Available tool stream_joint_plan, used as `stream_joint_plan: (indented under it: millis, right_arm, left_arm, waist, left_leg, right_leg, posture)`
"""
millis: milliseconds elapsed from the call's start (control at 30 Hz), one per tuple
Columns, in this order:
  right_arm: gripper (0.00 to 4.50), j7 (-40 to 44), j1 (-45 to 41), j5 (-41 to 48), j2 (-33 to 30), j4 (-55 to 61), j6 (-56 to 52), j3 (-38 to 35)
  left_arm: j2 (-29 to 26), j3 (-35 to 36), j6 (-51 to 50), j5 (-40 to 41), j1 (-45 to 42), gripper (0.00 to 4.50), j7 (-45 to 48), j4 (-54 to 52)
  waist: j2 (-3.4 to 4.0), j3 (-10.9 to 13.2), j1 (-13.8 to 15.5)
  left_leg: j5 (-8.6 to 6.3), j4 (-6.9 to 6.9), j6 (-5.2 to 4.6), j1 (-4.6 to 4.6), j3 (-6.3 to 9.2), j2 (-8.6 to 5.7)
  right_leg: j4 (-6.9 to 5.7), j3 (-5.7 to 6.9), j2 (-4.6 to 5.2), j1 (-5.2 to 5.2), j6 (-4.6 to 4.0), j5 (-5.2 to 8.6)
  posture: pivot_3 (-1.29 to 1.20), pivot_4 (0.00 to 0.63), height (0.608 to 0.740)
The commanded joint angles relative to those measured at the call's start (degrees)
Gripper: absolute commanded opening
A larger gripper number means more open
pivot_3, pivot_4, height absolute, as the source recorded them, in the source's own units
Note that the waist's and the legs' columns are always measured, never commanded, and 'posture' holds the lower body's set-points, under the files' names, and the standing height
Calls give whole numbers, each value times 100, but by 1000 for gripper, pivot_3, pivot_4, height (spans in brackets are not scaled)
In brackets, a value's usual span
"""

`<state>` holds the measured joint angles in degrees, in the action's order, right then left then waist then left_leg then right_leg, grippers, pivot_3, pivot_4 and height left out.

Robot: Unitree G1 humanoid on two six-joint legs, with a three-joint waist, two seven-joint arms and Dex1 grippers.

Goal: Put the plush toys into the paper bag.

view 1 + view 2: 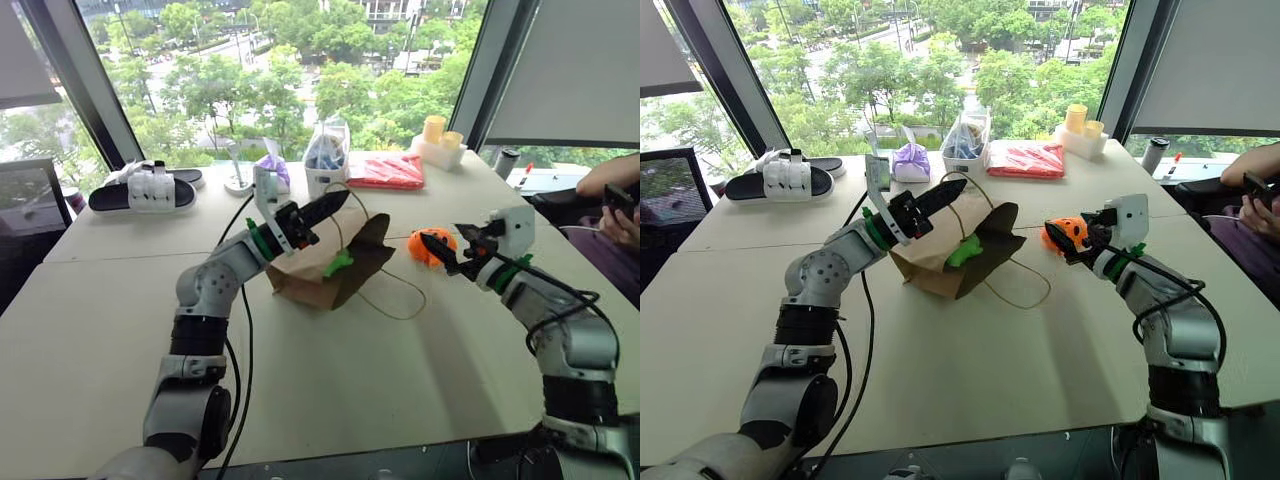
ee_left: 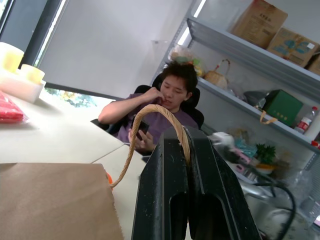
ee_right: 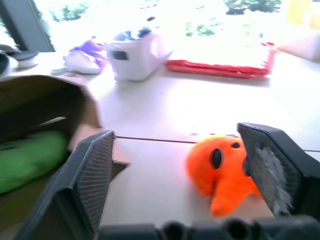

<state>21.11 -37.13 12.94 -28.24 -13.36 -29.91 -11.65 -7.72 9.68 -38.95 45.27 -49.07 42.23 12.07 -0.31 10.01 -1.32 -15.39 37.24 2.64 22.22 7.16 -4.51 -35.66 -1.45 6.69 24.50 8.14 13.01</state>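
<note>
The brown paper bag [image 1: 305,275] lies on its side mid-table, its mouth facing right. My left gripper [image 1: 335,203] is shut on its twine handle [image 2: 150,112] and holds the top edge up. The green plush toy [image 1: 338,264] rests in the bag's mouth and also appears in the right wrist view [image 3: 30,157]. On the table just right of the bag lies the orange plush toy [image 1: 428,245]. My right gripper [image 3: 175,132] is open close to the orange toy [image 3: 220,167], which lies by one finger, ungripped.
Along the far edge stand black-and-white slippers [image 1: 145,188], a white basket [image 1: 327,160], a red packet [image 1: 388,170] and yellow cups [image 1: 437,140]. A seated person holding a phone [image 1: 615,195] is at the table's right side. A cable runs beside my left arm.
</note>
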Motion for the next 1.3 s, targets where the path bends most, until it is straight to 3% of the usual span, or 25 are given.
stream_joint_plan:
  millis: [33, 167, 233, 467, 500, 700, 867, 967, 1033, 1167, 1300]
  right_arm:
    - [4202, -781, -1273, -884, 117, -2563, 1022, 463]
    - [4202, -1240, -2205, -1416, 201, -4824, 1790, 790]
    - [3684, -1243, -2381, -1486, 254, -5334, 2012, 819]
    - [350, -1160, -2617, -1424, 341, -5839, 2198, 695]
    - [98, -1159, -2626, -1389, 342, -5851, 2196, 653]
    - [98, -809, -2557, -1002, 85, -5099, 2293, 255]
    - [98, 489, -545, 289, -451, 168, 18, 82]
    - [98, 898, 707, 1143, -843, 2535, -1426, 130]
    - [98, 815, 1256, 1497, -864, 3476, -2090, 180]
    - [98, 163, 1486, 1738, -66, 3995, -2575, 307]
    - [98, -370, 1029, 1368, 551, 3405, -2459, 668]
  left_arm:
    - [-7, -10, 20, 34, -17, 0, -76, -346]
    - [17, -7, -37, 64, 67, 0, -239, -591]
    - [12, 24, -71, 97, 124, 0, -352, -762]
    - [19, 83, -115, 196, 275, 0, -634, -1036]
    - [30, 73, -106, 199, 286, 0, -641, -1032]
    - [99, -2, 14, 147, 215, 0, -550, -820]
    - [41, 218, -43, 315, -107, 0, -488, -387]
    - [6, 274, -79, 345, -260, 0, -404, -149]
    - [-19, 288, -108, 361, -308, 0, -324, -45]
    - [-25, 271, -171, 405, -335, 0, -187, 52]
    - [40, 225, -222, 419, -236, 0, -107, -38]
  waist:
    - [0, 0, -21]
    - [0, 0, -72]
    - [0, 0, -74]
    - [0, 0, -107]
    - [0, 0, -108]
    - [0, 0, -107]
    - [1, 0, -61]
    - [1, -1, -57]
    - [-1, -1, -87]
    - [-2, -1, -117]
    - [-2, 0, -77]
  left_leg:
    - [0, -2, 0, -1, -2, 2]
    - [1, -14, 2, 3, 1, 5]
    - [0, -17, 2, 9, 3, 4]
    - [1, -8, 2, 14, 3, 0]
    - [1, -5, 3, 13, 2, 0]
    - [1, -3, 3, 12, 3, 0]
    - [-2, -7, -1, 23, 18, 0]
    - [-6, -11, -7, 23, 23, 0]
    - [-8, -9, -12, 19, 24, 2]
    - [-22, 12, -40, 10, 19, 5]
    - [-20, 25, -37, 6, 12, 3]
  right_leg:
    - [-1, -1, 0, 3, 0, 0]
    - [1, -1, 0, 8, -1, 0]
    - [11, -1, 3, 8, -1, 0]
    - [24, 0, 4, 3, 2, -2]
    - [20, 0, 4, 2, 2, -2]
    - [18, 0, 3, 2, 2, -2]
    - [19, 8, 3, 8, 3, -2]
    - [23, 12, 2, 8, 4, -1]
    - [23, 14, 0, 4, 4, -1]
    - [7, 4, 0, 1, -1, -5]
    - [-22, 4, -1, 0, -5, -7]
  posture:
    - [0, 150, 740]
    - [0, 150, 740]
    - [0, 150, 740]
    - [0, 150, 740]
    - [0, 150, 740]
    - [0, 150, 740]
    - [0, 150, 740]
    - [0, 150, 740]
    - [0, 150, 740]
    - [0, 150, 740]
    - [0, 150, 740]
